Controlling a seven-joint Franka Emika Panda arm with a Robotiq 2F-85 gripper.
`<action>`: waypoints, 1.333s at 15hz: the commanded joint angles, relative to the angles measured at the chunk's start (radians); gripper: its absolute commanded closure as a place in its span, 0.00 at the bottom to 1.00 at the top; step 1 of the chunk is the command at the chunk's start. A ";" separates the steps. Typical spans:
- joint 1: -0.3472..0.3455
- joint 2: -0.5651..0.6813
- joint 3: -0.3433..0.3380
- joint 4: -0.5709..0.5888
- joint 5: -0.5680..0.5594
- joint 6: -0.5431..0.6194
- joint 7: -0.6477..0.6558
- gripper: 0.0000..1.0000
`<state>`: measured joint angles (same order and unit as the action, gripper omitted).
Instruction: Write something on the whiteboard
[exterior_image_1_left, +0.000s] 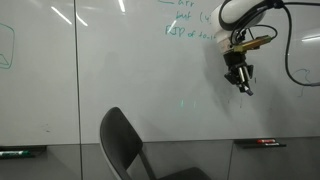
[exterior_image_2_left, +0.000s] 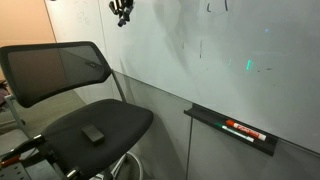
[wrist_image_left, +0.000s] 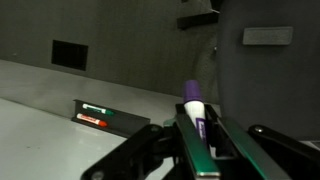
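your end effector (wrist_image_left: 196, 140) is pinched on a marker (wrist_image_left: 193, 100), whose purple end pokes out ahead between the jaws. the whiteboard (exterior_image_1_left: 120, 70) fills the wall behind the chair (exterior_image_1_left: 125, 145). in an exterior view the end effector hangs high at its right part, just below and right of the green handwriting (exterior_image_1_left: 185, 25). i judge the whiteboard rigid, fixed and glossy, so there is nothing to grasp: you only meet it with the tip. the marker looks light and stiff but slick, so press gently or it may slide in the grip. two spare markers lie in the tray (exterior_image_2_left: 205, 118) below.
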<state>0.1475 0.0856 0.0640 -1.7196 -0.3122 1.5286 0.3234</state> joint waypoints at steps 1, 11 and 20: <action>-0.030 -0.104 0.007 -0.132 0.116 0.146 -0.125 0.91; -0.016 -0.107 0.037 -0.468 0.235 0.607 -0.381 0.92; 0.036 0.100 0.128 -0.639 0.301 1.036 -0.427 0.92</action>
<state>0.1705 0.1166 0.1726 -2.3462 -0.0215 2.4590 -0.0812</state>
